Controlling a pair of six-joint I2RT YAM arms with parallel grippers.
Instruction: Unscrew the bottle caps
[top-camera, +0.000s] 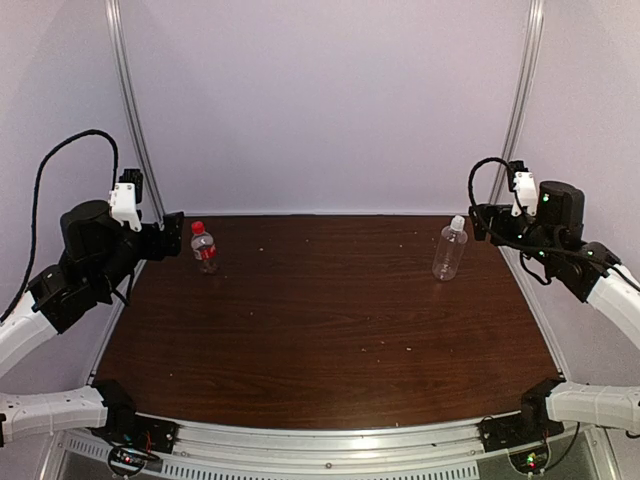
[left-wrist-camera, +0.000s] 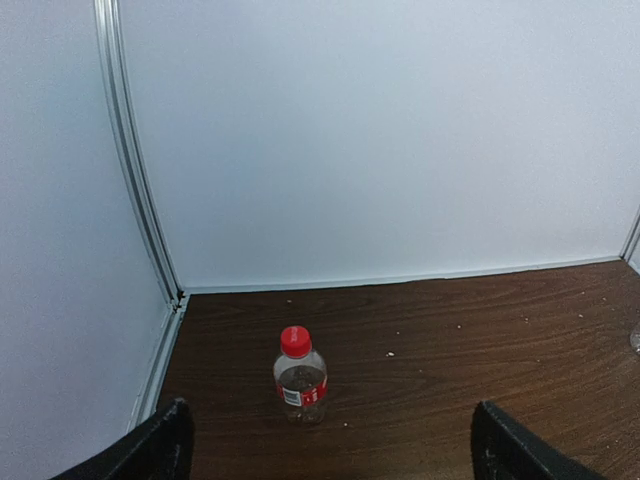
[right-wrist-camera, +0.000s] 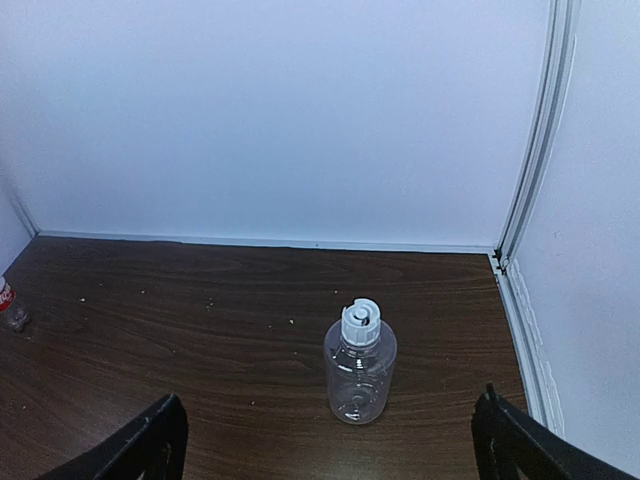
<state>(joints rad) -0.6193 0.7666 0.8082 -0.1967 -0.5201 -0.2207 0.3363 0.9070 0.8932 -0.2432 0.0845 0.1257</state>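
A small clear bottle with a red label (top-camera: 204, 250) stands upright at the far left of the brown table, its red cap (top-camera: 198, 228) on. In the left wrist view the bottle (left-wrist-camera: 300, 384) and red cap (left-wrist-camera: 295, 341) sit ahead of my open left gripper (left-wrist-camera: 330, 450), which is raised just left of the bottle (top-camera: 172, 238). A taller clear unlabelled bottle (top-camera: 449, 251) stands at the far right with its white cap (top-camera: 458, 221) on. The right wrist view shows it (right-wrist-camera: 360, 375) and the cap (right-wrist-camera: 360, 325) ahead of my open right gripper (right-wrist-camera: 330, 450), held to its right (top-camera: 482, 222).
White walls with metal corner posts (top-camera: 130, 110) close in the table's back and sides. Small crumbs are scattered over the dark wood tabletop (top-camera: 330, 320). The small bottle shows at the left edge of the right wrist view (right-wrist-camera: 8, 305).
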